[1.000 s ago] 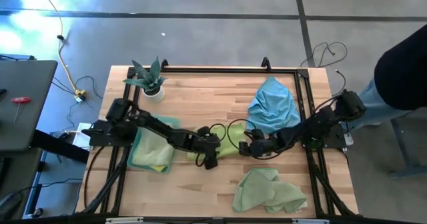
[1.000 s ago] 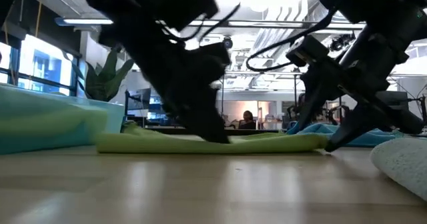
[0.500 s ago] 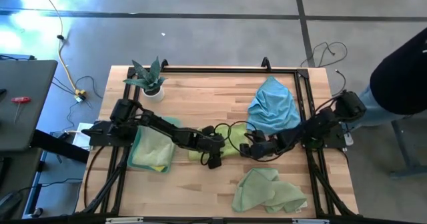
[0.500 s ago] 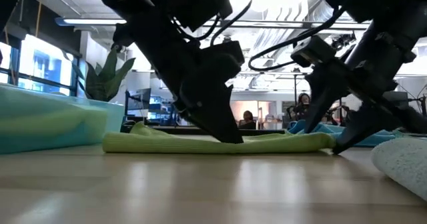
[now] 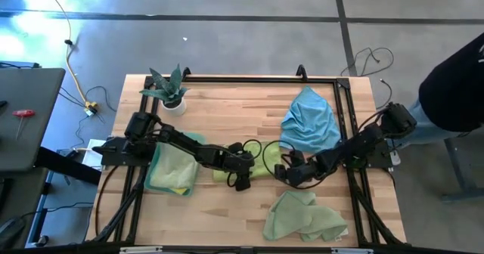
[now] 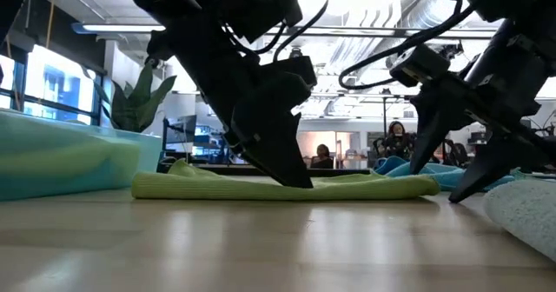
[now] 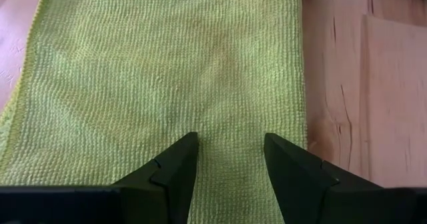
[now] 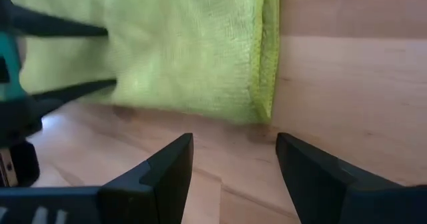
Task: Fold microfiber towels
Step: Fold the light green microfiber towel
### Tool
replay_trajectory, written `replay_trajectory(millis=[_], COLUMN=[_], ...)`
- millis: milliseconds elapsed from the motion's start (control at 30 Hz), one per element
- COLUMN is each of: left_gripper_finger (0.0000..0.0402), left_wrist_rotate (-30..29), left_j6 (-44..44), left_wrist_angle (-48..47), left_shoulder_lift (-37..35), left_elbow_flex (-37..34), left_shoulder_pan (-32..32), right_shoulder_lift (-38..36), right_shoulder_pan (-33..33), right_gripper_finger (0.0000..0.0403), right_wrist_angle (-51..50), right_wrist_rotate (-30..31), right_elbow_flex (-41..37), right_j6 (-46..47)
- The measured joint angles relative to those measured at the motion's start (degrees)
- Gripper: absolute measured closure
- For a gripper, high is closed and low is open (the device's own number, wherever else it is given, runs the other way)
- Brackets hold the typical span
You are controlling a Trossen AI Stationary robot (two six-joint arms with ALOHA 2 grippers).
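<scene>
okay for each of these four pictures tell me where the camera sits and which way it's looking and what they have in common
High view: above the table, looking straight down; both arms, left tool, right tool.
Low view: at tabletop height, looking level toward the room; both arms come down from above.
Left wrist view: on the left arm, over its open tool.
Right wrist view: on the right arm, past its open tool, which is off the cloth.
Shared: all four show the yellow-green towel.

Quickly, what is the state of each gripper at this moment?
Left gripper: open, jaws apart over the yellow-green towel, holding nothing.
Right gripper: open, over bare table beside the towel's edge, holding nothing.
</scene>
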Motion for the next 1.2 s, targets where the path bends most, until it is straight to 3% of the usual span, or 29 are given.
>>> replay_trajectory(millis=[200, 533, 700, 967, 1200], left_gripper_finger=[0.0236, 0.0236, 0.0236, 0.0236, 0.0236], left_wrist_rotate=[0.2, 0.5, 1.2, 1.3, 1.4], left_j6=[-0.2, -0.2, -0.3, -0.3, -0.3], left_wrist_angle=[0.6, 0.9, 1.1, 1.2, 1.0], left_shoulder_lift=[0.0, 0.0, 0.0, 0.0, 0.0], left_elbow_flex=[0.0, 0.0, 0.0, 0.0, 0.2], left_shoulder_pan=[0.0, 0.0, 0.0, 0.0, 0.0], right_shoulder_lift=[0.7, 1.5, 1.6, 1.7, 1.6], right_shoulder_pan=[-0.2, -0.5, -0.6, -0.7, -0.7], right_gripper_finger=[0.0192, 0.02, 0.0251, 0.0384, 0.0399], right_wrist_angle=[-0.8, -0.5, -0.7, -0.6, -0.5], right_wrist_rotate=[7.2, 8.7, 8.2, 8.7, 6.3], right_elbow_flex=[0.0, 0.1, 0.0, -0.1, -0.1], right_j6=[2.6, 3.6, 3.2, 0.5, -2.6])
